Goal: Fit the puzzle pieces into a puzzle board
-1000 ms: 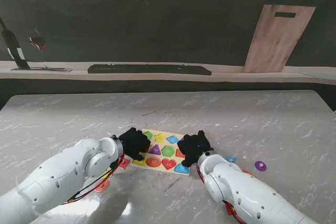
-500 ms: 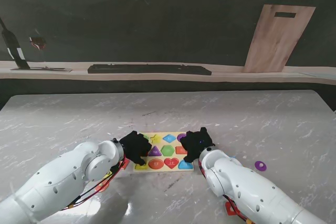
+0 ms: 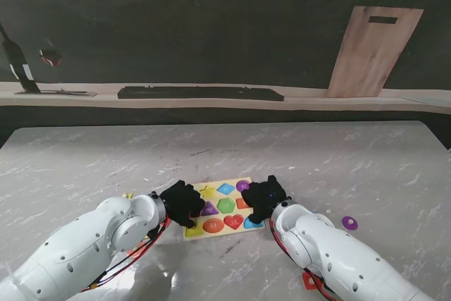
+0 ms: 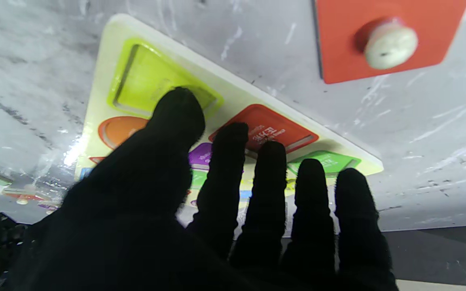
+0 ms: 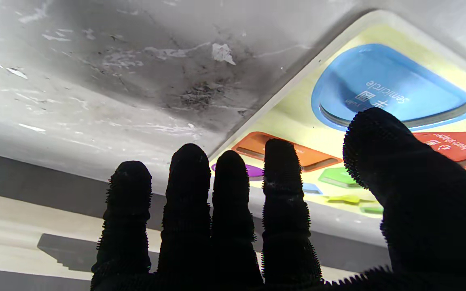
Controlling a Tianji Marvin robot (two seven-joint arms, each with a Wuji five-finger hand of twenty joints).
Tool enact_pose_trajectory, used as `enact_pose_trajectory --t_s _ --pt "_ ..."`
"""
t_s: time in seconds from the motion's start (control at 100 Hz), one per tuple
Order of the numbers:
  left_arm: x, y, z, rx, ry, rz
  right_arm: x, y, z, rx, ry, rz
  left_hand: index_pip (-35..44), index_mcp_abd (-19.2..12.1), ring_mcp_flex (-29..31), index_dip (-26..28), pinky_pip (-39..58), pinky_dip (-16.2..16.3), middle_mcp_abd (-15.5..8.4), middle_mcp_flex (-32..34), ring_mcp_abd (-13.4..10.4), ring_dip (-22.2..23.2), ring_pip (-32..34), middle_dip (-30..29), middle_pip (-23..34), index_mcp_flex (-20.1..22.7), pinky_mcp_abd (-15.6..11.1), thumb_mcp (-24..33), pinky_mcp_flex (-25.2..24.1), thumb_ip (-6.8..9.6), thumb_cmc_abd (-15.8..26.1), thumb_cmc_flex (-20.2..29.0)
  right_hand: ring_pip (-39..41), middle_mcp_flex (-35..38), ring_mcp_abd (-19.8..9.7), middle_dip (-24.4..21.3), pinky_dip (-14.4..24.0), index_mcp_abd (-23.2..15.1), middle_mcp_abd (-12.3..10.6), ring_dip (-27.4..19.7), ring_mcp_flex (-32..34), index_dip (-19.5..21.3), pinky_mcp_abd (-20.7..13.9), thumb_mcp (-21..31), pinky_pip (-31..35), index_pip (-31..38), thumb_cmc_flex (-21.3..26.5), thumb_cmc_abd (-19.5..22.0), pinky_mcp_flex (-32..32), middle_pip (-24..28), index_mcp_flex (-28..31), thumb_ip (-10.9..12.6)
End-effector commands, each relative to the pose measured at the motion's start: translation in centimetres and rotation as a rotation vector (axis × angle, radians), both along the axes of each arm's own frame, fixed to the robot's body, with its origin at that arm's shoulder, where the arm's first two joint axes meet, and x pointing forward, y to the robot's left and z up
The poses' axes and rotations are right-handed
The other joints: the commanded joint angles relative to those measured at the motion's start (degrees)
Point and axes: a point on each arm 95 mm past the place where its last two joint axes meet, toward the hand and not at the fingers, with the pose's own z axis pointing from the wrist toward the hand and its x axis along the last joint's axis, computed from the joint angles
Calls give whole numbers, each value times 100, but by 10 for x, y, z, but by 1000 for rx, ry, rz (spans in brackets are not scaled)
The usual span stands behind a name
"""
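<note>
Since a second ago the board (image 3: 222, 207) has swung round between our hands. Left hand (image 3: 182, 203) and right hand (image 3: 263, 198) flank it mid-worktop, fingers apart, holding nothing. We should square it with even pushes, then fetch the red square (image 4: 382, 36) nearby.

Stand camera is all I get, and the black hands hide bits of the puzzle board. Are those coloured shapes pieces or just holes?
Observer: The right wrist view shows the blue semicircle slot in the pale wooden puzzle board is an empty hollow with "Semicircle" printed inside.
Operator: Is the left hand holding a piece?
Observer: No. In its wrist view the left hand has its fingers spread over the board, holding nothing.
Operator: Where's a piece, then?
Observer: A red square piece with a pale round knob lies on the table just off the board's edge, in the left wrist view.
</note>
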Motion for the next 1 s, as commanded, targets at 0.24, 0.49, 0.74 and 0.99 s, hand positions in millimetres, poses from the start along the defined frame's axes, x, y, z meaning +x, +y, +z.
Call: enact_pose_trajectory --t_s 0.24,0.49,0.74,0.99 --pt "-9 7 -4 20 10 0 -24 -2 -21 -25 71 50 33 -245 186 10 98 -134 6 -54 -75 31 -47 -34 -56 133 273 -134 -65 3 19 151 227 171 -37 19 99 -627 -62 13 121 -630 13 207 153 -18 232 -233 24 203 326 -159" --pt "-10 8 -4 22 -3 2 -32 -3 -23 -21 87 50 -117 -285 150 27 77 -142 32 -121 -62 16 -90 -98 -169 -2 268 -236 -80 10 120 159 219 228 -41 -2 95 -721 -54 14 157 -797 32 226 146 178 274 -362 59 207 436 -304" --pt "-10 10 -5 26 -7 7 -37 -5 -25 -12 96 41 -316 -295 98 61 36 -155 58 -182 -61 1 -131 -153 -226 -173 252 -399 -121 24 217 135 196 223 -4 -34 97 -722 -48 6 154 -856 32 225 145 193 260 -319 59 185 413 -333" --pt "-12 9 -4 22 -20 3 -38 -4 -23 8 79 41 -390 -296 83 135 33 -154 68 -212 -64 -13 -160 -182 -263 -207 252 -545 -120 44 325 76 61 155 4 -132 96 -642 -38 -61 98 -803 31 105 138 31 86 -28 58 130 282 -116"
